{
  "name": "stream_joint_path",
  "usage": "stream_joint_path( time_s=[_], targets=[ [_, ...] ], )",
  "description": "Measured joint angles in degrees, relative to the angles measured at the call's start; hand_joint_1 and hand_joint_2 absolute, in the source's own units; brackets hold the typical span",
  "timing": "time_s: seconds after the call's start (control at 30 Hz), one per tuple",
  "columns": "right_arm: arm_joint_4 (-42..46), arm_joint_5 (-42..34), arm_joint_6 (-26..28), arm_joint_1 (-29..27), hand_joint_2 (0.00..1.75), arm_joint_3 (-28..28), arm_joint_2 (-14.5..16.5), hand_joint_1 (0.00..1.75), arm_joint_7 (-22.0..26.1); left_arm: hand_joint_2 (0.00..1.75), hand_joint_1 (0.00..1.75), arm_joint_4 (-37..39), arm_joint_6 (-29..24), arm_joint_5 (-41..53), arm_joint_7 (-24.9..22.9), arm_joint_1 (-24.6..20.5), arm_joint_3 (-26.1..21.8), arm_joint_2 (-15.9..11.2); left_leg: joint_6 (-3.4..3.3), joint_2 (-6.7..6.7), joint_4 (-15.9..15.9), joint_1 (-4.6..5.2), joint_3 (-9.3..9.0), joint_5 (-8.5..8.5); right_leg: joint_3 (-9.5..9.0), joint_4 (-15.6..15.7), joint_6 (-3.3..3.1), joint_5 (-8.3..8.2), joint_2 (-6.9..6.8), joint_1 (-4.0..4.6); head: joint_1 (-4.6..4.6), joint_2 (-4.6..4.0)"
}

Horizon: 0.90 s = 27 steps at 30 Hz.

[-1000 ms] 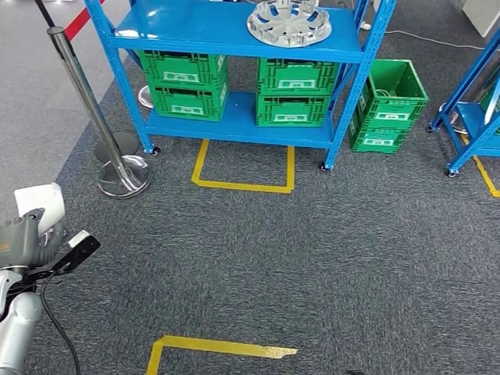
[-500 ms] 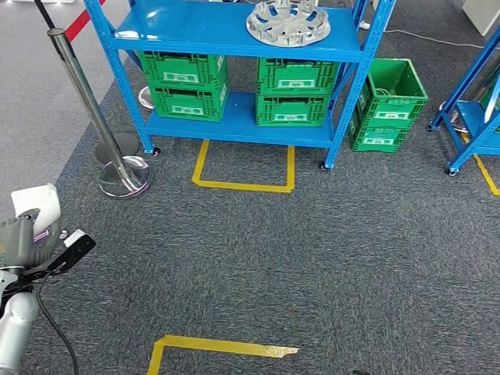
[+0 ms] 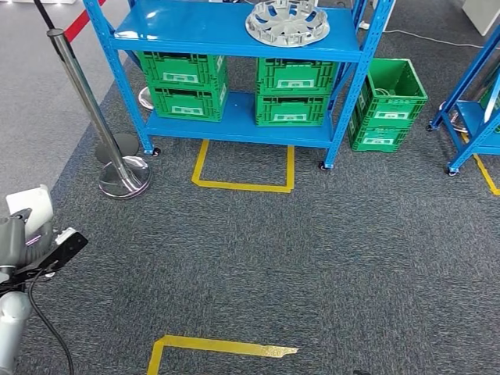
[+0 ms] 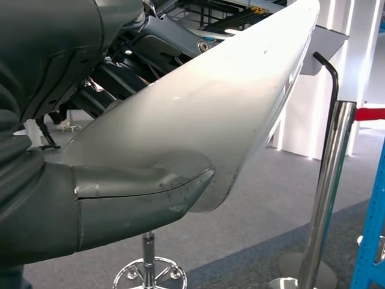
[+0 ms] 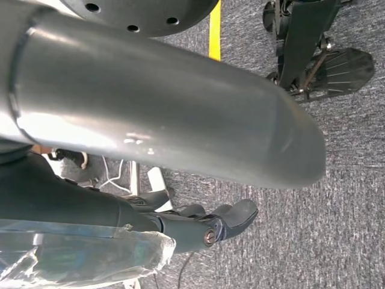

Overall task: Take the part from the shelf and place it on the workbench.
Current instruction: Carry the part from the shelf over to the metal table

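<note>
Floor: grey carpet (image 3: 330, 258), blue shelf (image 3: 236, 35) upper centre, part (image 3: 287, 21) untouched.
Change: left hand (image 3: 26, 234) slid lower-left; approach not begun.
Hands: left grip unclear; right hand (image 5: 200, 226) fingers apart, holding nothing.

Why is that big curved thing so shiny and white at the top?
Left wrist view: bright light glares off the curved white piece in the left hand, washing its upper edge white, and the thumb is soft, too near. Head view: even light, sharp; small glare on the blue shelf.
</note>
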<state>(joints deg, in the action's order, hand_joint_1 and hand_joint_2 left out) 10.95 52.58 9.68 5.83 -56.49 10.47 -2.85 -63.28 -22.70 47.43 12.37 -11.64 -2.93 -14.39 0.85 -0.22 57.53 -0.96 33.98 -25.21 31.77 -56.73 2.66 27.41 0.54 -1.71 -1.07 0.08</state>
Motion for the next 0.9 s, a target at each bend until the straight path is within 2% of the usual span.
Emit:
stream_joint_path(
  time_s=[0.23, 0.33, 0.43, 0.53, 0.57, 0.63, 0.67, 0.7, 0.73, 0.8, 0.87, 0.9],
  targets=[
    [0.0, 1.03, 0.0, 0.0, 0.0, -0.07, 0.0, 0.0, -0.81, 1.75, 1.75, 0.32, 0.16, -0.05, 0.34, 0.04, -0.28, -0.39, -0.26, 0.0, 0.22, 0.33, 0.06, -0.13, -0.04, 0.13, 0.34, -0.11, -0.01, -0.33, -0.02, 0.01],
    [0.0, 1.32, 0.0, 0.02, 0.0, -0.07, 0.0, 0.0, -1.04, 1.75, 1.75, 0.54, 0.15, -0.25, 0.52, 0.02, -0.62, -0.57, -0.75, -0.03, 0.36, 0.62, 0.2, -0.21, -0.1, 0.25, 0.82, -0.18, -0.09, -0.61, -0.04, 0.0],
    [0.0, 1.44, 0.0, 0.07, 0.0, -0.07, 0.0, 0.0, -1.1, 1.75, 1.75, 0.61, 0.11, -0.7, 0.6, -0.12, -1.02, -1.03, -1.6, -0.13, -0.33, 0.48, 0.0, 0.2, -0.1, 0.57, 1.39, -0.09, -0.33, -0.7, -0.04, 0.0],
    [0.0, 1.46, 0.0, 0.07, 0.0, -0.07, 0.0, 0.0, -1.12, 1.75, 1.75, 0.62, 0.1, -0.83, 0.62, -0.16, -1.13, -1.14, -1.9, -0.16, -0.82, 0.17, -0.24, 0.48, 0.26, 0.32, 1.45, 0.23, -0.38, -0.71, 0.01, 0.01],
    [0.0, 1.49, 0.0, 0.08, 0.0, -0.08, -0.01, 0.0, -1.13, 1.75, 1.75, 0.63, 0.1, -0.92, 0.65, -0.27, -1.21, -1.2, -1.97, -0.22, -0.88, 0.18, -0.26, 0.51, 0.83, -1.03, 1.32, 1.09, -0.4, -0.63, 0.07, 0.0],
    [0.0, 1.57, -0.01, 0.06, 0.0, -0.09, -0.03, 0.0, -1.16, 1.75, 1.75, 0.63, 0.1, -1.19, 0.77, -0.54, -1.72, -1.55, -2.17, -0.91, -0.93, 0.57, -0.28, 0.55, 4.99, -9.93, 0.58, 4.88, -0.44, -0.12, 0.26, 0.0],
    [0.0, 1.62, -0.01, 0.02, 0.0, -0.09, -0.04, 0.0, -1.17, 1.75, 1.75, 0.63, 0.11, -1.31, 0.85, -0.68, -2.02, -1.77, -2.25, -1.48, -0.93, 0.86, -0.29, 0.56, 6.55, -13.17, 0.02, 5.85, -0.41, 0.23, 0.36, 0.0],
    [0.0, 1.64, -0.02, 0.0, 0.0, -0.09, -0.04, 0.0, -1.18, 1.75, 1.75, 0.63, 0.11, -1.35, 0.92, -0.73, -2.26, -1.92, -2.29, -2.15, -0.9, 1.15, -0.33, 0.54, 6.87, -13.7, -0.6, 5.31, -0.17, 0.56, 0.4, 0.0],
    [0.0, 1.67, -0.02, -0.01, 0.0, -0.09, -0.05, 0.0, -1.18, 1.75, 1.75, 0.63, 0.12, -1.36, 0.96, -0.77, -2.34, -2.0, -2.27, -2.74, -0.9, 1.32, -0.4, 0.54, 5.04, -9.77, -1.25, 3.07, 0.44, 0.81, 0.39, 0.0],
    [0.01, 1.74, -0.02, 0.08, 0.0, -0.1, -0.21, 0.0, -1.17, 1.75, 1.75, 0.63, 0.11, -1.38, 1.03, -0.98, -2.42, -2.1, -2.01, -3.69, -0.8, 1.49, -0.25, 0.61, 1.49, -2.77, -2.29, 0.57, 2.2, 0.99, 0.29, 0.0],
    [0.02, 1.78, -0.03, 0.12, 0.0, -0.11, -0.34, 0.0, -1.16, 1.75, 1.75, 0.62, 0.11, -1.52, 1.05, -1.21, -2.48, -2.35, -1.38, -4.53, -0.69, 1.29, 0.16, 0.83, 0.33, -0.81, -2.55, 0.46, 2.76, 1.15, 0.26, 0.01],
    [0.02, 1.8, -0.03, 0.12, 0.0, -0.12, -0.31, 0.0, -1.18, 1.75, 1.75, 0.6, 0.14, -1.62, 1.07, -1.28, -2.57, -2.68, -0.99, -5.0, -0.66, 1.16, 0.3, 0.94, 0.17, -0.6, -2.57, 0.29, 2.31, 1.22, 0.3, 0.01]
  ],
)
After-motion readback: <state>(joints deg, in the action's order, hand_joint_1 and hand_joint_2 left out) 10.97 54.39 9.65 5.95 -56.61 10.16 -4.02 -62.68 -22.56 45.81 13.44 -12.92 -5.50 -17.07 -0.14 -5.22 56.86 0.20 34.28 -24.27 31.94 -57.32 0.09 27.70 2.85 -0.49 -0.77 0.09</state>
